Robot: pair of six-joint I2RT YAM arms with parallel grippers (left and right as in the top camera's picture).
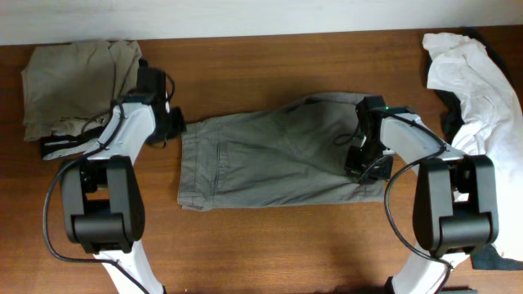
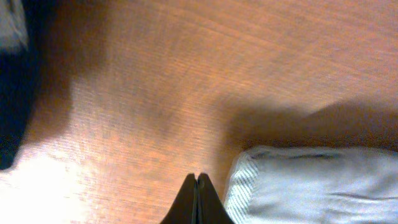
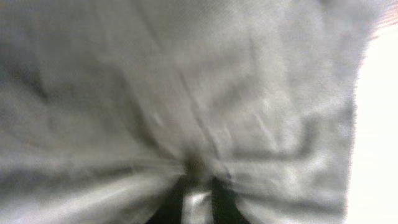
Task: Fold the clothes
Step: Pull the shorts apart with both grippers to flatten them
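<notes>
The grey-olive shorts (image 1: 270,159) lie spread flat across the middle of the table. My left gripper (image 1: 174,122) is shut and empty over bare wood just left of the shorts' waistband corner; in the left wrist view its tips (image 2: 197,183) sit beside the striped fabric edge (image 2: 242,180). My right gripper (image 1: 365,163) is on the right end of the shorts. In the right wrist view its fingers (image 3: 198,186) are shut on a pinch of the fabric (image 3: 186,93), which puckers toward them.
A beige garment (image 1: 78,77) lies folded at the back left, with a black-and-white trimmed piece (image 1: 65,145) under its front edge. A white shirt (image 1: 474,73) is heaped at the back right over something dark (image 1: 452,122).
</notes>
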